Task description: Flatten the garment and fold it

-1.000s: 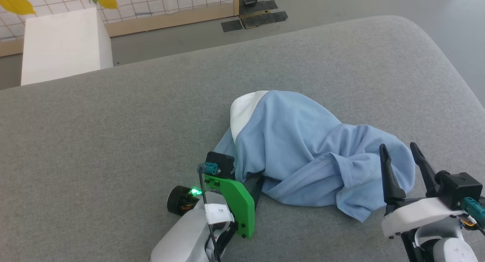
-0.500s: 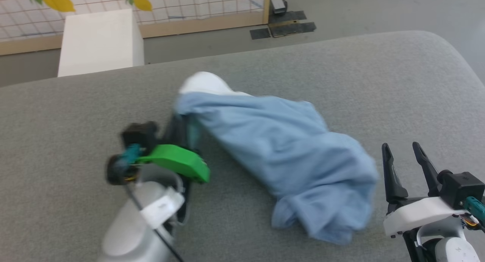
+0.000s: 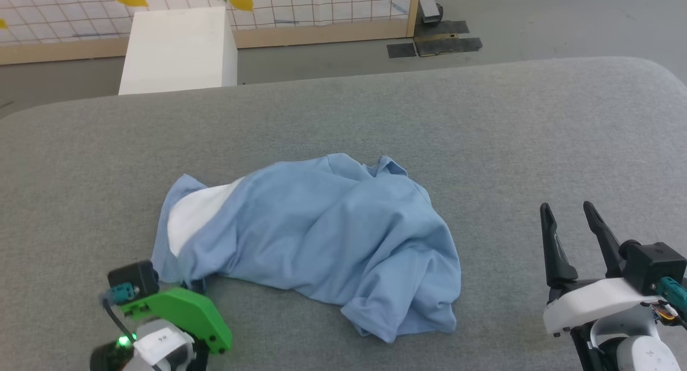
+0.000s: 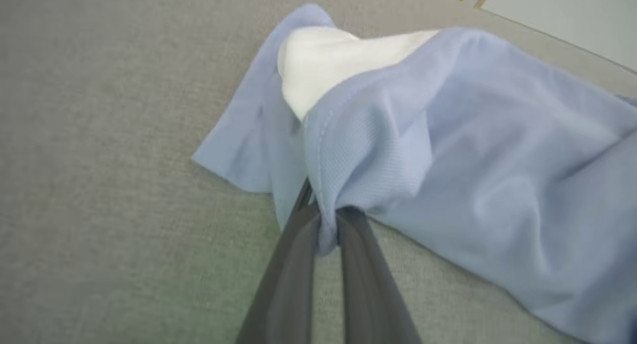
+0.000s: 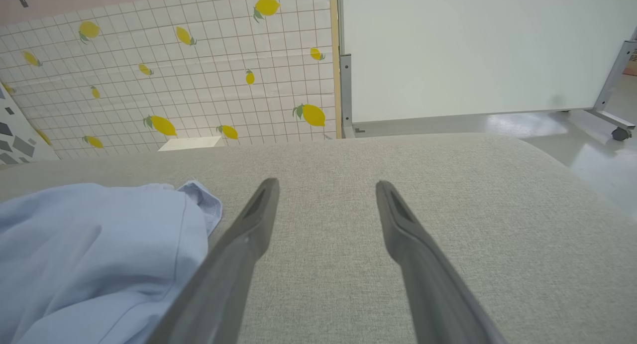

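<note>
The garment [image 3: 322, 237] lies crumpled in the middle of the grey cushioned surface [image 3: 483, 118], nowhere near flat yet. At its left end, my left gripper [image 4: 326, 224] is pinched shut on a small fold of blue edge. That fold sits just below the white panel [image 3: 196, 215], with the stitched seam running up from my fingertips.

The bite looks thin. If I pull hard or fast, I judge the soft knit could slip out, or I might be holding two layers and drag the whole heap instead of opening it.

Further right the cloth mounds up, with a loose flap hanging toward me. Pulling from one end alone would likely twist it rather than spread it.

At the far right, my right gripper [image 3: 566, 206] hangs with its jaws wide apart and empty. It is well apart from the cloth, so it anchors nothing.

A second ago my left jaws stood open at the heap's near edge, and the bundle sat up against my right fingers. Since then the left jaws have shut and hauled it leftward, so the white panel now leads at the left. My head has turned too, so the white box [image 3: 177, 49] sits further right in view.
</note>
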